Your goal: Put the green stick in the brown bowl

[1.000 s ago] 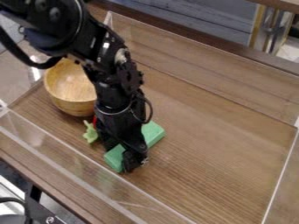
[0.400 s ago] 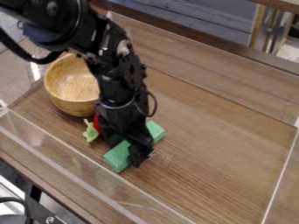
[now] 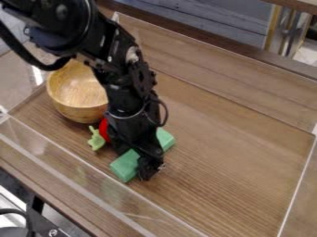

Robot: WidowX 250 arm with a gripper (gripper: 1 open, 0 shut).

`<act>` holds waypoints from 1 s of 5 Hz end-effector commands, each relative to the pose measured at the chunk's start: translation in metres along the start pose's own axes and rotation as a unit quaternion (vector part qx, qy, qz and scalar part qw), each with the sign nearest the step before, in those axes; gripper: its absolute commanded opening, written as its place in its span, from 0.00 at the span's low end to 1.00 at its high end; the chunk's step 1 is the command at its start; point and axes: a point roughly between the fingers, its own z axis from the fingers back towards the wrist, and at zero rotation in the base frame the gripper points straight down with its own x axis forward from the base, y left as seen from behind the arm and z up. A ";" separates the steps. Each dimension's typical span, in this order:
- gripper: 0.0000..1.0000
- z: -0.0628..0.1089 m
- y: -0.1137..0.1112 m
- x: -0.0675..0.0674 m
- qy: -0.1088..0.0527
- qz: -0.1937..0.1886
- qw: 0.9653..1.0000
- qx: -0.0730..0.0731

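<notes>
The green stick (image 3: 124, 168) is a chunky green block lying at an angle on the wooden table, just right of the brown bowl (image 3: 72, 109). The bowl is wooden, stands at the left and has nothing in it. My black gripper (image 3: 143, 159) points straight down over the middle of the stick. Its jaws stand wide, with a finger on either side of the block. The stick's middle is hidden behind the gripper, and only its near end and its far end (image 3: 164, 140) show.
A small yellow-green and red object (image 3: 96, 140) lies between the bowl and the stick, close to my gripper. Clear plastic walls run along the table's near edge (image 3: 74, 180) and its right edge (image 3: 297, 190). Bare wooden tabletop (image 3: 229, 139) stretches to the right.
</notes>
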 end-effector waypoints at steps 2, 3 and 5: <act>1.00 0.005 0.004 -0.003 -0.010 0.090 0.996 0.007; 1.00 0.005 0.003 0.005 -0.011 0.063 0.998 0.000; 0.00 0.013 0.003 0.014 -0.013 0.011 1.000 -0.012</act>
